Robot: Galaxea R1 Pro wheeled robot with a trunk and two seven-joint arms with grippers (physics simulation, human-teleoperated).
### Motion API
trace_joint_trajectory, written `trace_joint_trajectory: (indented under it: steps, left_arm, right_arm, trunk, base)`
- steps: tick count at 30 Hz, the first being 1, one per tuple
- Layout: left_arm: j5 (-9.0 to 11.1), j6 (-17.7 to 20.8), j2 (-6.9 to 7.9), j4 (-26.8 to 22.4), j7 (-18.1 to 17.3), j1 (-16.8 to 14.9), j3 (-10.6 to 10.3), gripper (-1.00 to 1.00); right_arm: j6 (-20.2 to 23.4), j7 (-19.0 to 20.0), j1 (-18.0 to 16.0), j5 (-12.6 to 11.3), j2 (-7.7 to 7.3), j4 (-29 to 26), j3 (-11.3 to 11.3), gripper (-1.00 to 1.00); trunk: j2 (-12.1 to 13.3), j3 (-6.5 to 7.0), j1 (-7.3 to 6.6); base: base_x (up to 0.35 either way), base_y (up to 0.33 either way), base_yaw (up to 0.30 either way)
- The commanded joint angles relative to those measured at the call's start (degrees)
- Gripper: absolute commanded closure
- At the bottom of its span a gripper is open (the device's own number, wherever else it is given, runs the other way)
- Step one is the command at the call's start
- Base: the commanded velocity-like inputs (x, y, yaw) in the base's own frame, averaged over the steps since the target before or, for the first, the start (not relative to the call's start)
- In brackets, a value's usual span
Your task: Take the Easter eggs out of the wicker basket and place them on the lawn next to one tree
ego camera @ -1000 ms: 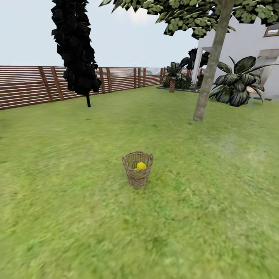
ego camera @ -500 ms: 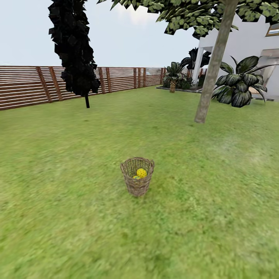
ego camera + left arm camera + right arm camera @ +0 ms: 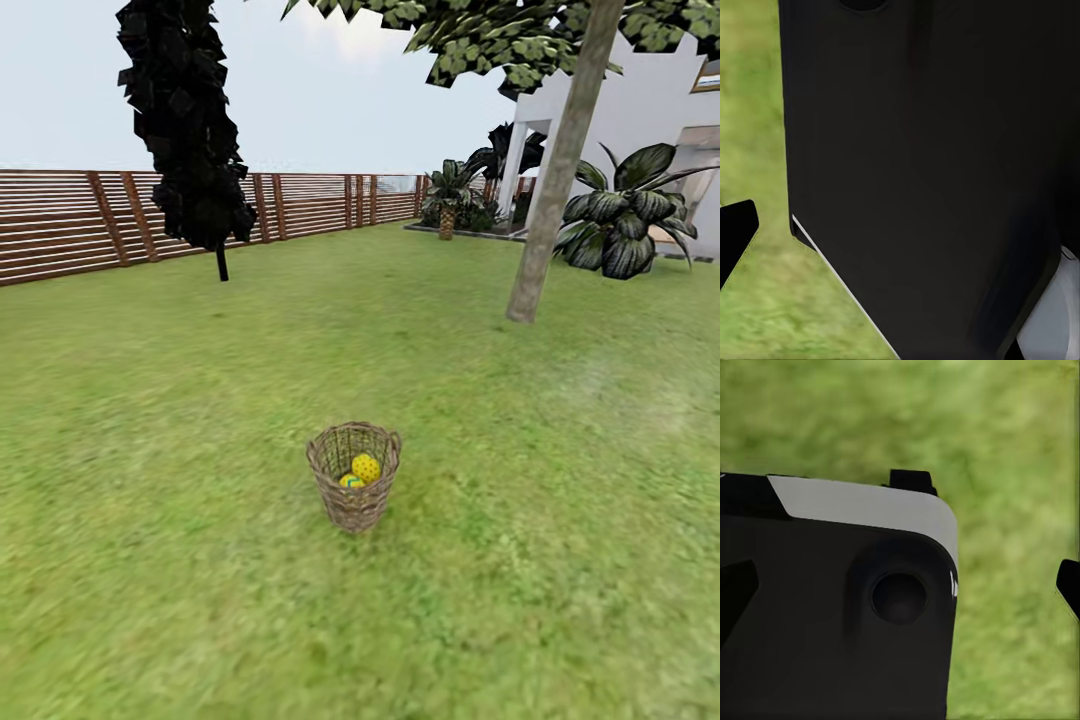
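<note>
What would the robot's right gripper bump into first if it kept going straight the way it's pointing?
Probably the lawn. In the right wrist view, green grass lies ahead past a dark fingertip, and a black-and-white robot part sits close beside that path. How far away the grass is can't be judged.

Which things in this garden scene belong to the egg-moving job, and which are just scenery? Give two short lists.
Job: basket; eggs in it, two visible; lawn; grey-trunked tree.

Scenery: dark tree; fence; palm-like plants; white house.
</note>
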Motion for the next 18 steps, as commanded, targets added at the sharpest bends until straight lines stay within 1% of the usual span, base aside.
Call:
trace_joint_trajectory:
  steps: [1,18]
  left_arm:
    - [0.32,0.0,-0.02,-0.11,-0.02,0.04,0.33,-1.0]
    - [0.32,0.0,-0.02,-0.11,-0.02,0.04,0.33,-1.0]
  right_arm:
    - [-0.18,-0.25,-0.04,0.37,0.02,0.07,0.04,-1.0]
    - [-0.22,-0.25,-0.04,0.36,0.02,0.07,0.03,-1.0]
  trunk:
    - [-0.02,-0.04,0.04]
    - [-0.02,-0.04,0.04]
  base:
    - [0.34,0.0,0.0]
    - [0.34,0.0,0.0]
